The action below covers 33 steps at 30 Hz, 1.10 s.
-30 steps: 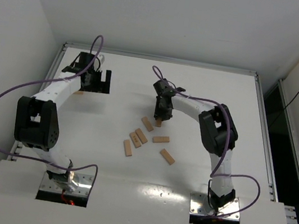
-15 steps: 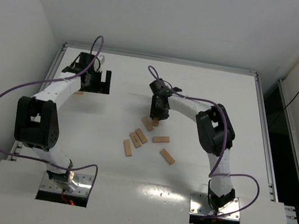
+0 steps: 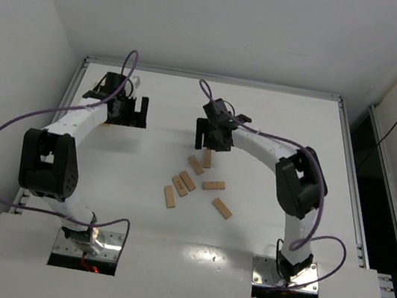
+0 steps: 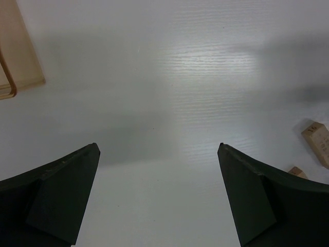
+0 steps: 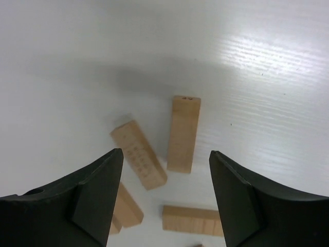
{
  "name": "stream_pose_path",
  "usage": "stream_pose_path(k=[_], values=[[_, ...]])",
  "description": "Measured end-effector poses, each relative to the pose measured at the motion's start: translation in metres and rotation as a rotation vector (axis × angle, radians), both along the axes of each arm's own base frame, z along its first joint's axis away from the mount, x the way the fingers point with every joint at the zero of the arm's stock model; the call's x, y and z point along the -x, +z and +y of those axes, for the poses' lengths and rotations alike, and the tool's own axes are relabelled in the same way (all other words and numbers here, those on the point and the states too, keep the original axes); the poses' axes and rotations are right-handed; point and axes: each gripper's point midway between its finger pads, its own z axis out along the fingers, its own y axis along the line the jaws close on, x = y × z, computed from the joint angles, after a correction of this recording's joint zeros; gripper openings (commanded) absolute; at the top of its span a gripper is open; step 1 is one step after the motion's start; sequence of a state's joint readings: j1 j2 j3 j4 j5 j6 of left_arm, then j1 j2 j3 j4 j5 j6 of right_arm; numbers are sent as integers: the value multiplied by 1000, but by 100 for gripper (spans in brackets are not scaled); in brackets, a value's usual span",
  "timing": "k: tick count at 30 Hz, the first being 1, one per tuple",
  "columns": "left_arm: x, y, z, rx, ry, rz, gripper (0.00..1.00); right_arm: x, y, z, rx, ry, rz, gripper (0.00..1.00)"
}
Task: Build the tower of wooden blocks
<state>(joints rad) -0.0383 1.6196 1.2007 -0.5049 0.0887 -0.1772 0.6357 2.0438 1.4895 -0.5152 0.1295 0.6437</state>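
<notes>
Since no bar yet rests on another, the wood block tower (image 3: pixel 188 181) is only a loose scatter of flat bars around the middle of the worktop (image 3: pixel 286 118), and the step in hand looks like letting go of a bar just set down and lifting away. The right gripper (image 5: pixel 164 153) hangs spread wide and empty above the scatter. It would do best to keep its fingers clear of the long bar (image 5: pixel 184 134), rise straight, and avoid nudging the angled bar (image 5: pixel 139 154) just beside it. The left gripper (image 3: pixel 125 111), also spread and empty, waits near the far-left corner. Against a second ago, the right gripper has drawn back toward the far edge, uncovering that long bar lying flat.
</notes>
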Motion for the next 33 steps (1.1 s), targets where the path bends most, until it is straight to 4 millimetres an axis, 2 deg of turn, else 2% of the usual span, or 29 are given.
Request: stream_pose_path(k=[2, 5, 7, 8, 9, 13, 16, 18, 21, 23, 24, 27, 30, 33], values=[[2, 1, -3, 9, -22, -5, 100, -3, 32, 3, -23, 40, -73, 63], [8, 12, -16, 28, -110, -42, 100, -9, 95, 5, -49, 130, -243, 61], [15, 25, -32, 27, -193, -78, 100, -6, 135, -1, -55, 216, -374, 68], [18, 32, -47, 26, -265, -103, 100, -1, 152, -8, -51, 257, -436, 75], [23, 37, -62, 27, -337, -116, 100, 5, 168, -18, -30, 316, -498, 75], [52, 40, -130, 23, -666, -101, 100, 10, 196, -63, 91, 405, -627, 75], [68, 25, -168, 5, -829, -31, 98, 4, 195, -96, 169, 399, -637, 75], [75, 9, -184, 5, -873, 31, 95, 1, 182, -123, 211, 363, -599, 75], [77, -14, -182, 25, -768, 114, 88, 0, 154, -174, 248, 246, -498, 75], [82, -26, -174, 21, -670, 126, 85, 5, 139, -200, 255, 180, -435, 73], [88, -32, -168, 15, -622, 140, 80, 8, 133, -209, 253, 155, -408, 73], [108, -36, -173, 15, -553, 164, 70, 17, 120, -222, 224, 112, -352, 73], [112, -32, -190, 39, -516, 149, 68, 22, 116, -222, 185, 104, -335, 73], [111, -29, -198, 62, -442, 153, 68, 23, 116, -222, 152, 94, -329, 72]])
